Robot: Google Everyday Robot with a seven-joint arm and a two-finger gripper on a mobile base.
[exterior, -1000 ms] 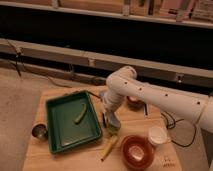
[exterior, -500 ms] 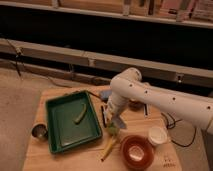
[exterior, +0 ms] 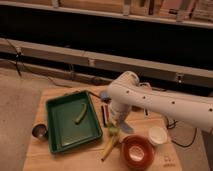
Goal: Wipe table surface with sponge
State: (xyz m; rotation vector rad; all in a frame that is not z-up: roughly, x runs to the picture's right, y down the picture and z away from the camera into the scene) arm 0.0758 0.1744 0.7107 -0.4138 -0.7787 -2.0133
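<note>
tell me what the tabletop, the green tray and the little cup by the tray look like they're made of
The tabletop looks like light-brown wood with a matte finish and faint grain. The green tray seems moulded plastic: uniform colour, rounded rim, slight sheen. The small cup at its left looks metal, grey with a dull shine, though that is less certain. The pincer hangs over the table right of the tray.

Light-brown wooden table surface lies flat, gripper low over its middle.

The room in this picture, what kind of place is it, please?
Probably a lab or test room, not a home: a bare wooden table on a plain floor, cables along a dark wall rail, and the gripper low over the table beside a green tray.
</note>
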